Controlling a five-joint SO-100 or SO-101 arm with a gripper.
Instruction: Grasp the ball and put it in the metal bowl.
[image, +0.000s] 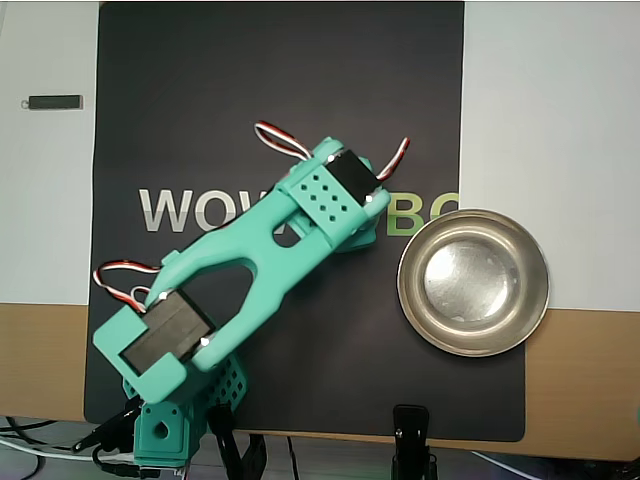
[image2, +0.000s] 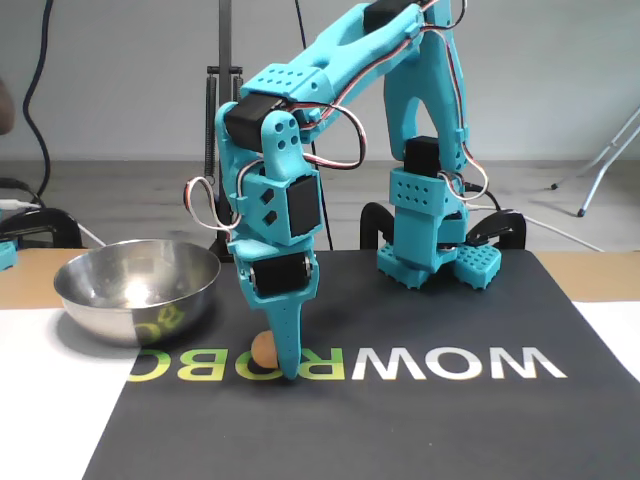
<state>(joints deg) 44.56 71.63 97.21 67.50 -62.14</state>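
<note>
Fixed view, claw (image2: 284, 366) tip on mat beside ball (image2: 263, 349), grip unclear, metal bowl (image2: 137, 288) left.

ball (image2: 263, 349) — beside lowered jaws

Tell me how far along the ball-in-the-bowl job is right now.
Early stage. Done: the gripper is down on the mat beside the ball in the fixed view. In hand: the grasp; whether the fingers hold it cannot be told, and the ball sits on the mat. Left: lifting and dropping it into the empty metal bowl.
</note>
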